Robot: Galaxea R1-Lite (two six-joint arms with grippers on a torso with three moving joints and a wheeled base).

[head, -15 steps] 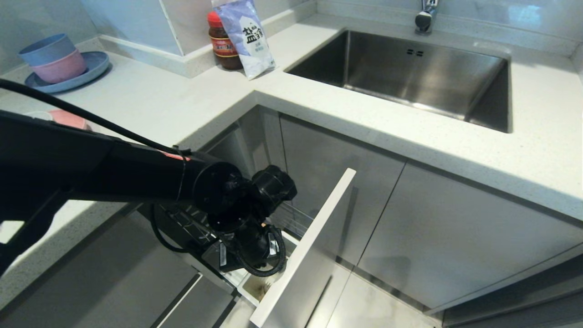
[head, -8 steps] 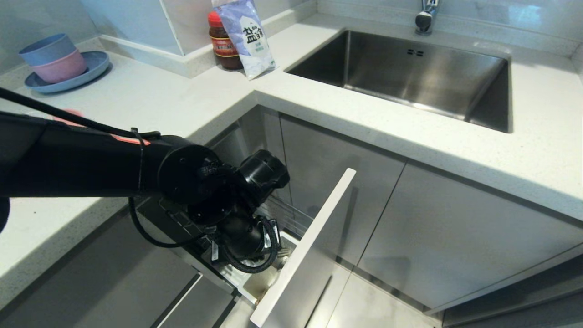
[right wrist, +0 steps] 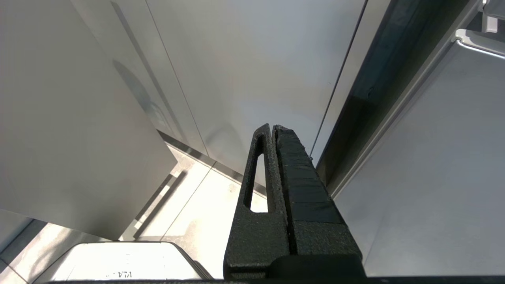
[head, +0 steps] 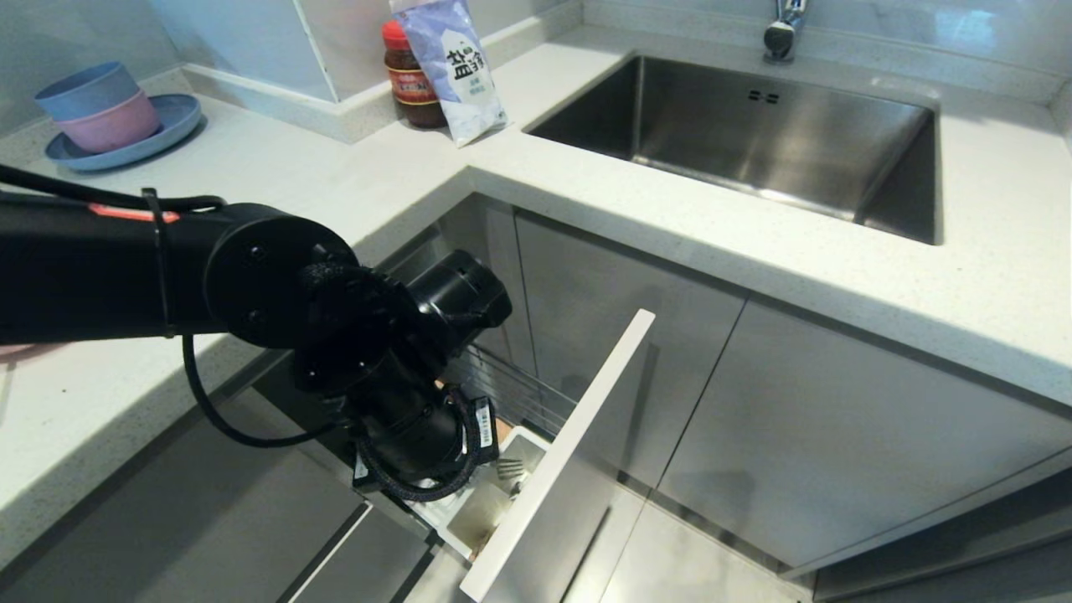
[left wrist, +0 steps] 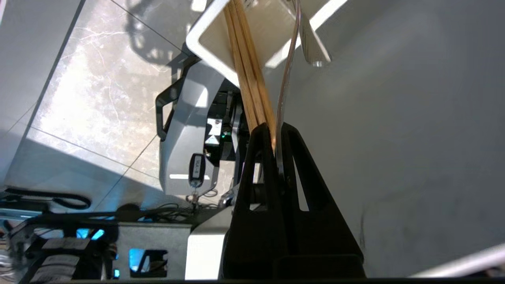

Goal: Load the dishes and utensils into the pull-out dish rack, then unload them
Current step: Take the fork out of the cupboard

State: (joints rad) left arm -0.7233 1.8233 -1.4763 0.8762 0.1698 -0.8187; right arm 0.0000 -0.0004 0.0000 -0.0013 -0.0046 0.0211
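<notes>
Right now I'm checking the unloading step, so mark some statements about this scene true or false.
1. The left pincer is shut on the chopsticks and fork. True.
2. The utensils' far ends reach into the white cutlery cup. True.
3. The right pincer holds a plate. False: it is shut and empty, beside the cabinet fronts.
4. The dish rack is pushed in. False: it is pulled out, its front panel standing clear of the cabinet.
5. The sink holds bowls. False: they sit stacked on the blue plate.
</notes>
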